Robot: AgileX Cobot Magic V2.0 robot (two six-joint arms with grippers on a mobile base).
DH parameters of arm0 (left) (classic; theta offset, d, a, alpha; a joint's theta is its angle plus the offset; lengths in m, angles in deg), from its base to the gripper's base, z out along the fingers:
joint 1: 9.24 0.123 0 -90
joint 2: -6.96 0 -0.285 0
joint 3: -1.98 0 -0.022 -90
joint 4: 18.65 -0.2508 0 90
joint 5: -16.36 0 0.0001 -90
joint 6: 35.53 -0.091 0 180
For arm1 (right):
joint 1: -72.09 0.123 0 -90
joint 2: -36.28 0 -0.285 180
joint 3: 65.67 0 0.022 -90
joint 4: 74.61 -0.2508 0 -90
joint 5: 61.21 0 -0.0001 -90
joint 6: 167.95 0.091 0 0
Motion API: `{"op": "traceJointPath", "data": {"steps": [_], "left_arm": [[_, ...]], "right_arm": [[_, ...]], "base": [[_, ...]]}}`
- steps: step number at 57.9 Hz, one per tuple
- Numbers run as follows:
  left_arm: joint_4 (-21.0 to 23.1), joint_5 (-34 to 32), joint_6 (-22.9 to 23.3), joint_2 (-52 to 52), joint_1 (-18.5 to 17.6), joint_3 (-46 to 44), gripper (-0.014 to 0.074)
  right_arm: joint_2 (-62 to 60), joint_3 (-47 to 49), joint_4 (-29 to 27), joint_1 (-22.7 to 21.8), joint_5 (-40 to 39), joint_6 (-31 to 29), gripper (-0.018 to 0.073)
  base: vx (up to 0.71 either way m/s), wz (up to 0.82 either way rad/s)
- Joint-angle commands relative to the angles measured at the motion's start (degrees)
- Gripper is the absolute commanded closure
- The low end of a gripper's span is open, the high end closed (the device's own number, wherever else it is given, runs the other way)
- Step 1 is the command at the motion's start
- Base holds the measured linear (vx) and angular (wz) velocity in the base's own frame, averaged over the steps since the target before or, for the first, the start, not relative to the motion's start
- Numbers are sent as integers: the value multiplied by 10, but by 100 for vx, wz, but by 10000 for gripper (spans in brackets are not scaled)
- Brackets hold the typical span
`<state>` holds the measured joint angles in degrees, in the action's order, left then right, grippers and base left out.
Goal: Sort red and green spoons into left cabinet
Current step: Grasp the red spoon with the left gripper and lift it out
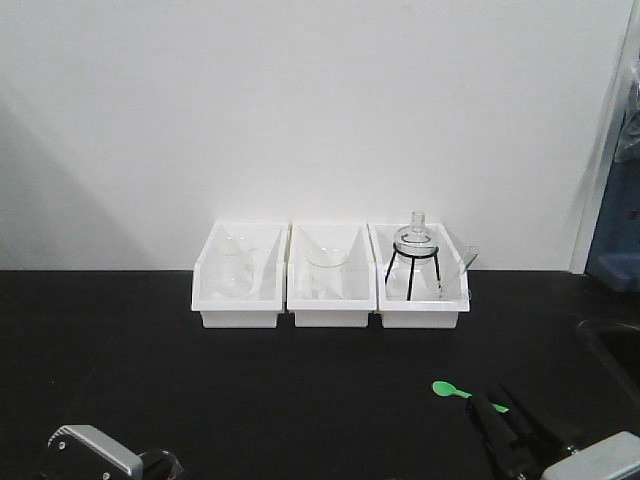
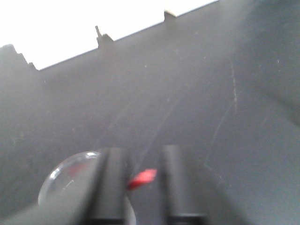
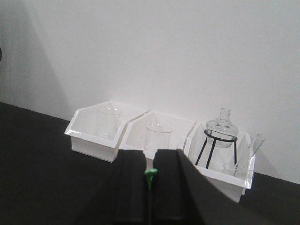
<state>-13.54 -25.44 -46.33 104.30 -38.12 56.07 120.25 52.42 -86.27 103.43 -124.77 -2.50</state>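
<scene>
Green spoon (image 1: 455, 391) seemingly in right hand (image 3: 150, 157)

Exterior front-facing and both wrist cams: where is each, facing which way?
Exterior front-facing: on the robot, facing white bins and wall across the black table; right pincer with green spoon lower right.
Left wrist-mounted: tilted down at the table, blurred; left pincer, red spoon in its gap.
Right wrist-mounted: level, toward the bins; right pincer shows.
Shared: front and right-wrist both see bins, green spoon.
</scene>
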Motion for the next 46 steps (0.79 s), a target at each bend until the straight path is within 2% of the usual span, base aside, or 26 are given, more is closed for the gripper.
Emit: {"op": "traceJointPath", "data": {"steps": [1, 4, 20, 46], "left_arm": [[5, -53, -7, -16, -2, -15, 533], [5, -53, -15, -16, -2, -15, 605], [5, -63, -19, -16, -2, -15, 601], [5, -146, -9, -27, -2, -15, 600]], "right_arm": [[-14, 12, 7, 1, -44, -7, 562], [-14, 12, 7, 1, -44, -7, 562], [-14, 12, 7, 1, -44, -7, 561], [-14, 12, 7, 1, -44, -7, 561]], "base": [[0, 0], [0, 0], [0, 0], [0, 0]]}}
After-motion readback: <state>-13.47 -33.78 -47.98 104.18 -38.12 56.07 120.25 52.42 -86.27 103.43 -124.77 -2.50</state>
